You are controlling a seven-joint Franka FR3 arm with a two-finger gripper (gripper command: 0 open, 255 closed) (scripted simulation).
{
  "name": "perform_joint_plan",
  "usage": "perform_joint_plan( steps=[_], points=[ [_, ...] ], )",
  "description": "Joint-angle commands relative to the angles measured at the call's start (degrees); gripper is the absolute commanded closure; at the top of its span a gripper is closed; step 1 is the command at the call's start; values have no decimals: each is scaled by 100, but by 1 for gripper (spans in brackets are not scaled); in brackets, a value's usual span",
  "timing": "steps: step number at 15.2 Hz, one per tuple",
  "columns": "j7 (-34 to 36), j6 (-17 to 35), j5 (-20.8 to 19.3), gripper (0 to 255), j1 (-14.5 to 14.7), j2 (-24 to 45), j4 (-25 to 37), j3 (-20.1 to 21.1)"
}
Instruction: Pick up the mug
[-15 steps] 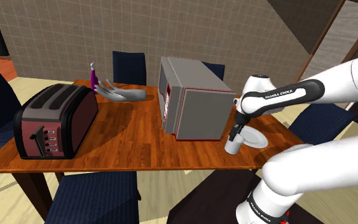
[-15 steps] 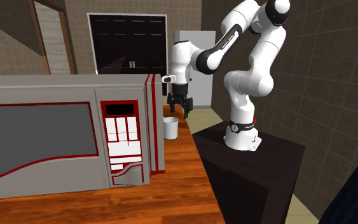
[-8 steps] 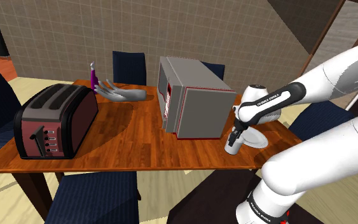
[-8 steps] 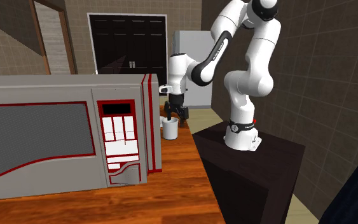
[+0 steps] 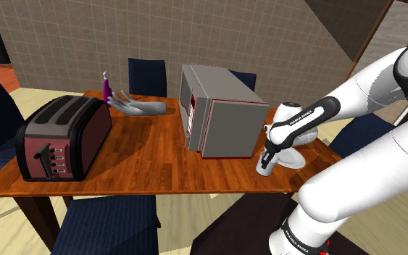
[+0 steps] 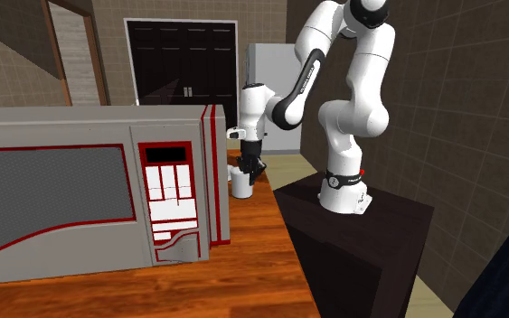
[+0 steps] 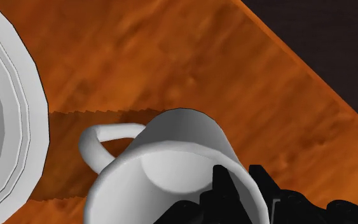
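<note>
One wooden table [image 5: 144, 163] carries, left to right in the shoulder view, a toaster [image 5: 63, 138], a microwave [image 5: 220, 119], a white mug [image 5: 265, 167] and a plate [image 5: 299, 159]. The mug stands upright near the table's edge, just beside the plate. The gripper [image 7: 240, 177] has its fingers clamped on the mug's wall, one inside and one outside.

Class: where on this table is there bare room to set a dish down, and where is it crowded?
Free: the wide table stretch between toaster and microwave. Crowded: the corner past the microwave, with mug and plate.
</note>
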Motion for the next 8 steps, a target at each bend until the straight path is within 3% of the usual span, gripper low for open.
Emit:
perform_joint_plan(
  steps=[1, 8],
  points=[
    [1, 6, -1, 255, 0, 4, -2, -1],
    [5, -122, 3, 255, -7, -106, 18, 26]
  ],
)
